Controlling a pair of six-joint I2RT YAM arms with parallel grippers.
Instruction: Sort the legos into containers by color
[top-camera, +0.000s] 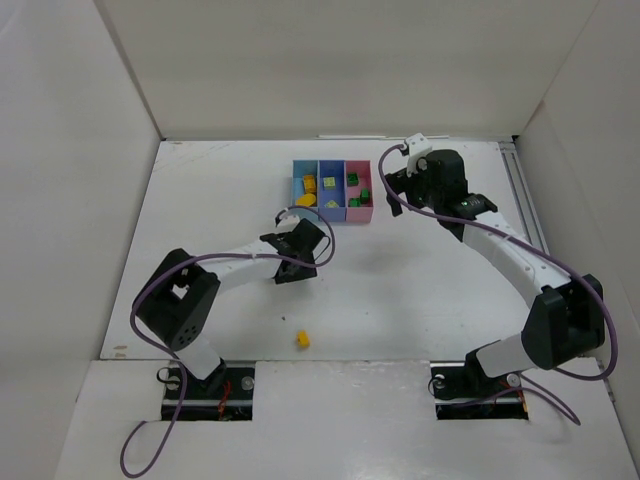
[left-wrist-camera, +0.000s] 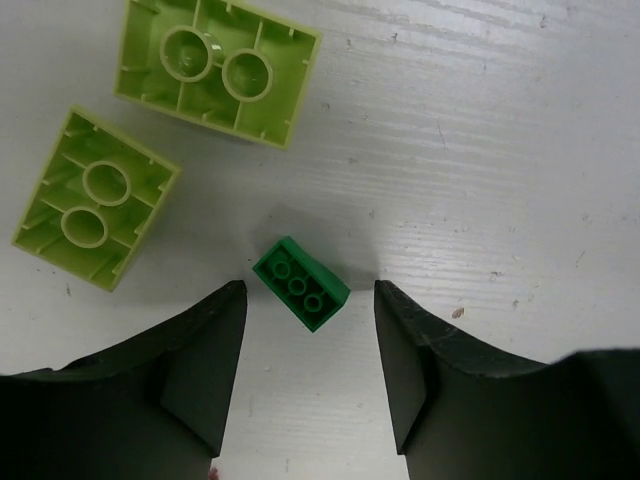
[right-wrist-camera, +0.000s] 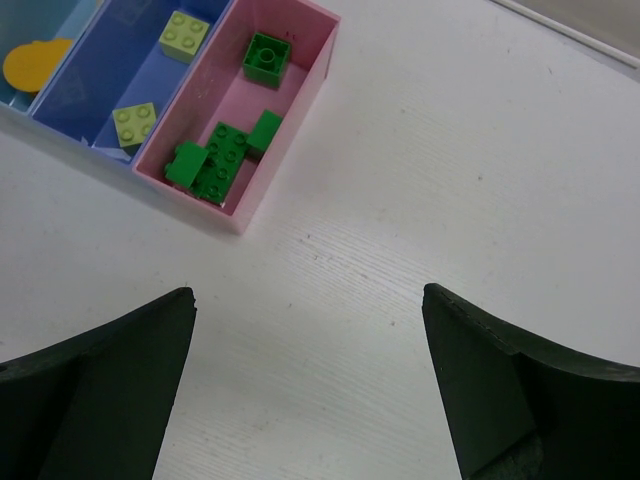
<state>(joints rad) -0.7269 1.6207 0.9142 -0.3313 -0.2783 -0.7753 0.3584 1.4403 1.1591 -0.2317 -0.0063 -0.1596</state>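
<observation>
Three joined bins (top-camera: 320, 162) sit far across the white table (top-camera: 430, 290). The left gripper (left-wrist-camera: 310, 300) hangs open, fingers either side of a dark green brick (left-wrist-camera: 301, 284), with two lime bricks (left-wrist-camera: 217, 67) just beyond it. The right gripper (right-wrist-camera: 310, 310), open and empty, hovers near the pink bin (right-wrist-camera: 300, 90). One yellow-orange brick (top-camera: 301, 339) lies near the bases.

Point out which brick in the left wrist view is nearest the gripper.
The small dark green brick, right at the open left gripper's fingertip gap; the two larger lime bricks lie upside down, farther off.
</observation>
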